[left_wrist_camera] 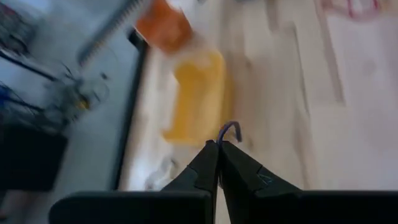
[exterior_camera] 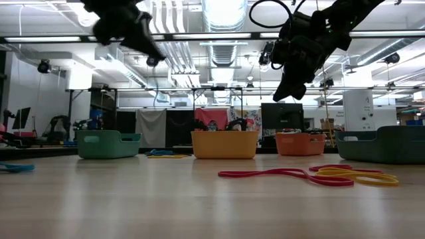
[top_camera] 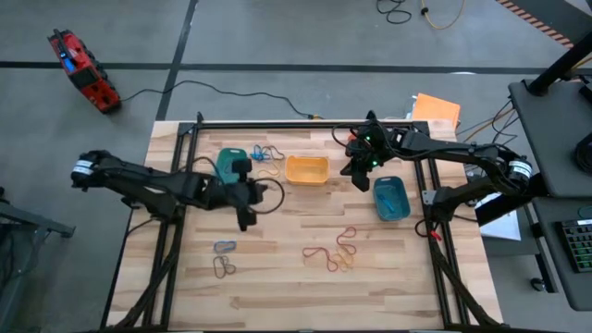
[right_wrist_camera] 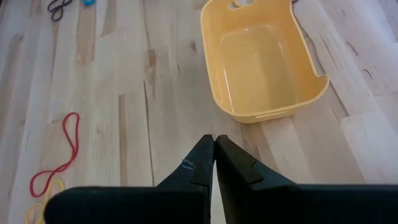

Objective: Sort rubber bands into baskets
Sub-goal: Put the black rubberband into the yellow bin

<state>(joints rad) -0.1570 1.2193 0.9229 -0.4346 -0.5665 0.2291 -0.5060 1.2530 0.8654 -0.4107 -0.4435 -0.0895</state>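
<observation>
Pale wooden planks form the surface (top_camera: 277,277), framed by black rails on a grey floor. Along its far part stand the baskets: the teal-green basket (top_camera: 229,165) at left, the yellow basket (top_camera: 306,169) in the middle, the blue basket (top_camera: 391,198) to the right; the orange basket (exterior_camera: 300,143) shows in the low and left wrist views. Loose rubber bands lie scattered: blue and tan loops (top_camera: 267,155) between the teal-green and yellow baskets, grey-brown loops (top_camera: 224,259) near left, red and yellow loops (top_camera: 335,250) near centre. The left gripper (left_wrist_camera: 219,144) hangs just beside the teal-green basket, jaws clenched on a thin bluish band (left_wrist_camera: 230,129). The right gripper (right_wrist_camera: 214,140) hangs between the yellow and blue baskets, jaws clenched with nothing in them.
</observation>
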